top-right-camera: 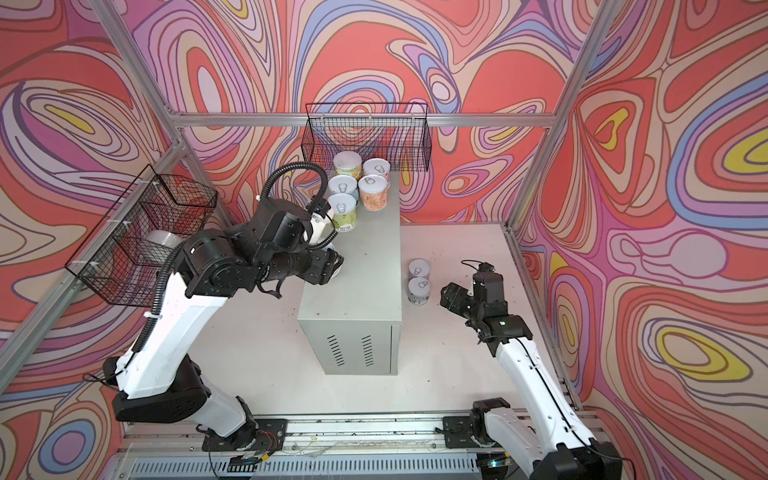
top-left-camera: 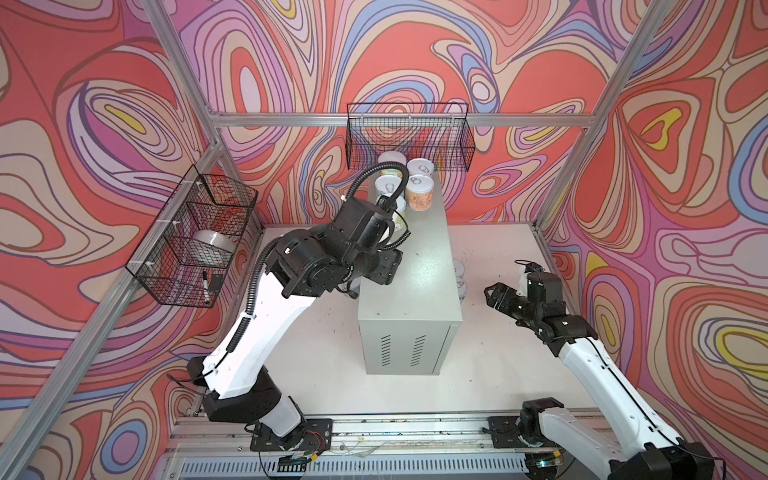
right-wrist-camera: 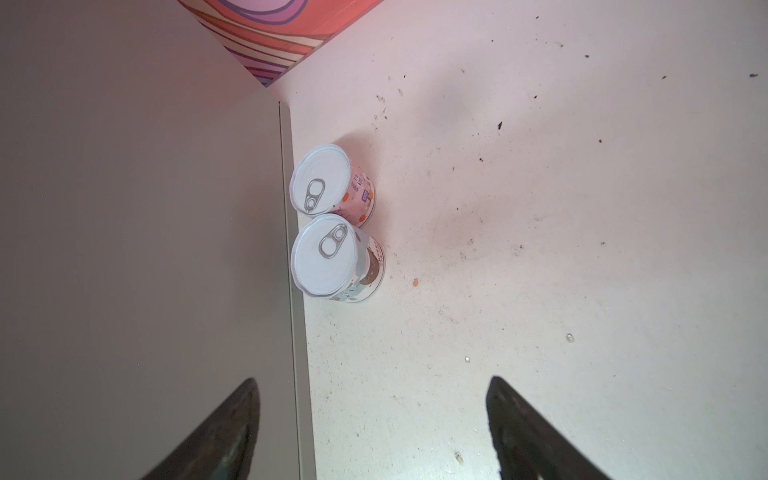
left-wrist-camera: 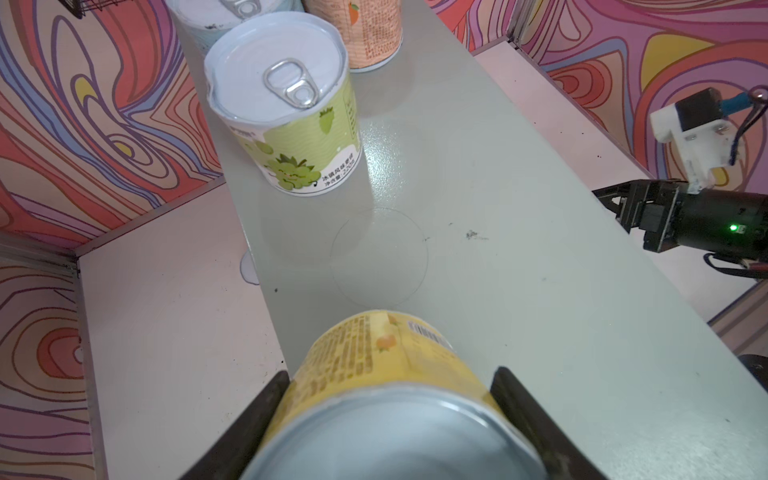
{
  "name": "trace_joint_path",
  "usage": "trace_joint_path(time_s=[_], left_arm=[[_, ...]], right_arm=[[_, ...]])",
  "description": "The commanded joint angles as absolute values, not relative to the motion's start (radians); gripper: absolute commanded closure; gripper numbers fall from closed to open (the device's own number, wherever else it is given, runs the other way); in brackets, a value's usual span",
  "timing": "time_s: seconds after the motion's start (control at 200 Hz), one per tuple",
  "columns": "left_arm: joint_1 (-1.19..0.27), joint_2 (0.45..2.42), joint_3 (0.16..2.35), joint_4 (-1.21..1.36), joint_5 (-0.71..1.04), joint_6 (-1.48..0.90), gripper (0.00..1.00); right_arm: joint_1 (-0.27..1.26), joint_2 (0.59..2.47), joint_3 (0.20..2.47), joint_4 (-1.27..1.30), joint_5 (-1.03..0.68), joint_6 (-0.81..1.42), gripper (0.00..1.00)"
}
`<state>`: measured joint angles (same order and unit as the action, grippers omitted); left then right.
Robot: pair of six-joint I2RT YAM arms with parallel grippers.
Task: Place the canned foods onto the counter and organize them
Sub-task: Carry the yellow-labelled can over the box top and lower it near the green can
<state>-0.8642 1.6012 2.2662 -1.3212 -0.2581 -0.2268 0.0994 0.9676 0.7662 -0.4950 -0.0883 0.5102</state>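
The left gripper [left-wrist-camera: 390, 376] was clamped on a yellow can [left-wrist-camera: 384, 353] (plain end facing the wrist camera) over the counter [top-right-camera: 365, 270]; five cans [top-right-camera: 342, 185] stood at its far end; two cans [top-right-camera: 419, 289] sat on the table [top-right-camera: 457, 245] just beside it; the right gripper [right-wrist-camera: 374, 380] hung near them, jaws apart.

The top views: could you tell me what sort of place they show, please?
Probably a robot test cell, not a kitchen: swirl-printed wall panels on a silver aluminium frame, two white-and-black robot arms bolted to a base rail.
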Motion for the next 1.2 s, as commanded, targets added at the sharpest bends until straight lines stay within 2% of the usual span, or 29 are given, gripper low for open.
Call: trace_joint_path(time_s=[0.0,0.656,0.766,0.826,0.891,0.957,1.047,1.162,1.197], left_arm=[[-0.876,1.634,2.309,-1.242,-0.306,-0.194,1.00],[-0.876,1.759,2.345,-1.210,-0.237,-0.167,1.00],[-0.875,1.781,2.372,-1.214,-0.228,-0.166,0.52],[-0.875,1.782,2.371,-1.205,-0.230,-0.161,0.36],[-0.875,1.781,2.364,-1.189,-0.248,-0.157,0.29],[-0.874,1.777,2.353,-1.168,-0.266,-0.145,0.17],[-0.870,1.782,2.352,-1.150,-0.272,-0.135,0.13],[-0.863,1.780,2.340,-1.115,-0.273,-0.136,0.01],[-0.861,1.778,2.337,-1.102,-0.272,-0.136,0.00]], right_arm=[[0.095,0.962,0.796,-0.513,-0.066,0.493,0.12],[0.096,0.991,0.810,-0.492,-0.075,0.492,0.13],[0.096,0.990,0.817,-0.494,-0.077,0.495,0.13],[0.096,0.993,0.822,-0.492,-0.081,0.495,0.13],[0.096,0.997,0.826,-0.489,-0.087,0.497,0.13],[0.095,0.999,0.828,-0.485,-0.091,0.499,0.13],[0.096,1.006,0.834,-0.480,-0.099,0.500,0.13],[0.097,1.010,0.849,-0.482,-0.100,0.499,0.14],[0.096,1.009,0.855,-0.486,-0.100,0.498,0.14]])
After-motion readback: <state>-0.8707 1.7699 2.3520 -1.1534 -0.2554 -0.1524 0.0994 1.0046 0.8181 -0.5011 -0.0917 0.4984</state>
